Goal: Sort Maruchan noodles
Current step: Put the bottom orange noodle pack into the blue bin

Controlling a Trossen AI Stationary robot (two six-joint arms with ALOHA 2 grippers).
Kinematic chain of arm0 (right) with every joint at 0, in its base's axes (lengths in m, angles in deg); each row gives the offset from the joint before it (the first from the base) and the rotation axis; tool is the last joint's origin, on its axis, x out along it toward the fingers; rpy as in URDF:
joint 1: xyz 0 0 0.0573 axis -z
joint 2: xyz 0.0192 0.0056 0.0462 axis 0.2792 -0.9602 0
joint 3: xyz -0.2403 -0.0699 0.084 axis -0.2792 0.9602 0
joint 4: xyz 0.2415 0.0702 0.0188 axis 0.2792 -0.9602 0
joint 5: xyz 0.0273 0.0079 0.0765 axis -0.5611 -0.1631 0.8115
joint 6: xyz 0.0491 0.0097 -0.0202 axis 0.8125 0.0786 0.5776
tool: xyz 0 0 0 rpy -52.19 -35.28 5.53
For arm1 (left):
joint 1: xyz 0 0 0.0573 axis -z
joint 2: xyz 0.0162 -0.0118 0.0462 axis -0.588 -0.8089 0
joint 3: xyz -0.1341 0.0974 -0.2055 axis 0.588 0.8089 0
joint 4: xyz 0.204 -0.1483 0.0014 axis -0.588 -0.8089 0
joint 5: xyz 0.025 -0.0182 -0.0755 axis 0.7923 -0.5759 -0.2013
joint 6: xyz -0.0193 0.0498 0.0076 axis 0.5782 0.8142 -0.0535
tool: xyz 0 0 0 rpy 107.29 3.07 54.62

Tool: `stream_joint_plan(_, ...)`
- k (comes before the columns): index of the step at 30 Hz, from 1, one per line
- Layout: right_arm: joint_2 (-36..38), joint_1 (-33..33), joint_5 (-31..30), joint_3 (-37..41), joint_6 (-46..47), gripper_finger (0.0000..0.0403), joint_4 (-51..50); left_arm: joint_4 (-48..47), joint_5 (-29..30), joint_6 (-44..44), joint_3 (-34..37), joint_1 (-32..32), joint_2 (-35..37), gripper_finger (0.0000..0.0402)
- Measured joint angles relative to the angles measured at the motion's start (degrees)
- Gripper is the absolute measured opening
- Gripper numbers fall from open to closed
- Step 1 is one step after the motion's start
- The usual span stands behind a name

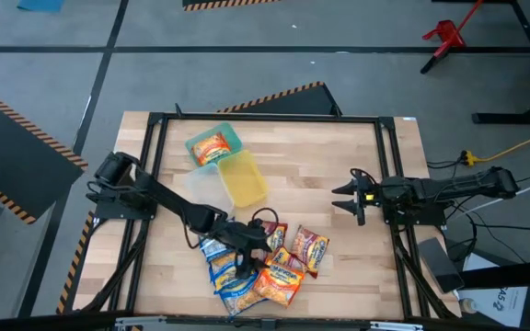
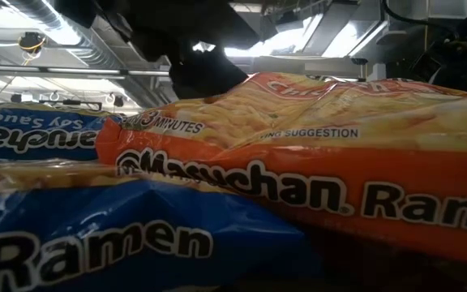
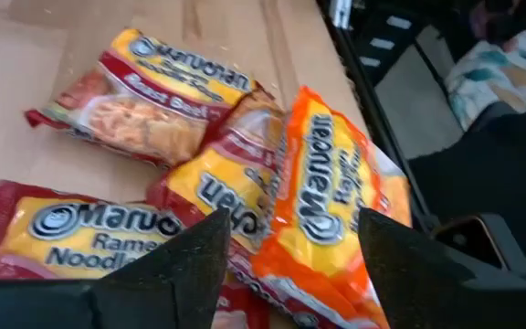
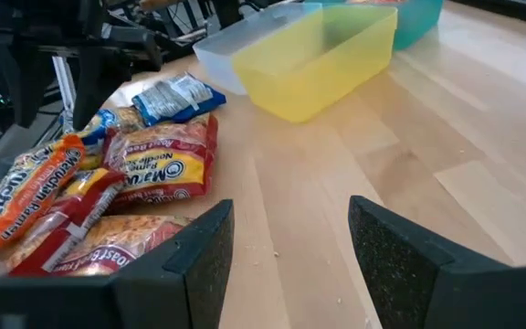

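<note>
Several Maruchan noodle packets lie in a pile (image 1: 270, 262) on the wood near the table's near edge. Blue ones (image 1: 219, 259) are on its left, orange ones (image 1: 282, 283) in the middle and red-brown ones (image 1: 307, 246) on its right. One more orange packet (image 1: 212, 147) lies inside the green container (image 1: 231, 134). My left gripper (image 1: 247, 261) is open over the pile. In the left wrist view its fingers (image 3: 290, 245) stand on either side of an orange packet (image 3: 322, 201) that lies on red-brown packets (image 3: 144, 96). My right gripper (image 1: 346, 198) waits open at the table's right.
A clear container (image 1: 202, 181) and a yellow container (image 1: 245, 178) stand side by side below the green one, left of centre. Bare wood (image 1: 320, 156) lies between the containers and the right arm. A black frame (image 1: 389, 175) edges the table. The low view is filled by packets (image 2: 298, 162).
</note>
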Motion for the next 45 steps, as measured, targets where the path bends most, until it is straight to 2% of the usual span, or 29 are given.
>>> stream_joint_plan(10, -0.02, 0.00, 0.70, 0.00, 0.00, 0.0207, -0.07, 0.34, 1.25, -5.82, -0.06, 0.31, -1.09, 0.0273)
stream_joint_plan(28, -0.02, 0.00, 1.49, 0.00, -0.04, 0.0207, -0.15, 2.34, -3.43, -12.80, -0.04, 0.54, -5.24, 0.0272)
stream_joint_plan(33, -0.02, 0.00, 1.46, 0.00, -0.04, 0.0207, -0.16, 2.08, -3.48, -14.80, -0.04, 0.53, -5.24, 0.0234)
stream_joint_plan(45, -0.02, 0.00, 1.40, 0.00, -0.04, 0.0207, -0.15, 2.96, -4.28, -17.36, -0.07, 0.51, -5.19, 0.0099)
